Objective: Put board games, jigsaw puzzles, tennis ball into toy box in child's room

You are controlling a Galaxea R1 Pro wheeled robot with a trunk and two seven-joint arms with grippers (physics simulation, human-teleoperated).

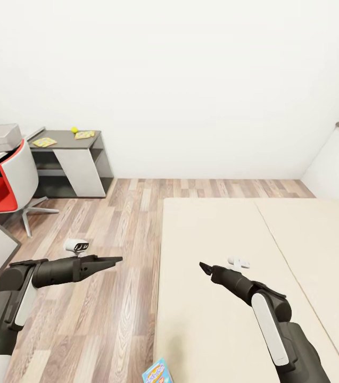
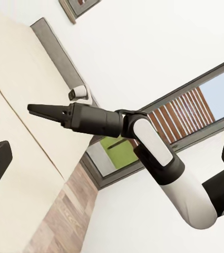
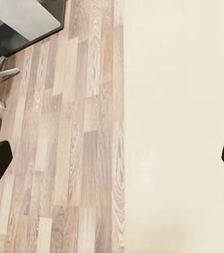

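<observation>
Head view, cream bed (image 1: 233, 239), plank floor (image 1: 110, 298), both tools open, empty.

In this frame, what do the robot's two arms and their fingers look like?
Both arms are dark charcoal with rounded joints and a long white panel along the forearm. The left gripper and right gripper each end in slim, pointed black fingers on a dark cylindrical wrist. A small white camera pod sits by each wrist. In the left wrist view, the right arm's upper segment is glossy white. No cables or markings show.
</observation>
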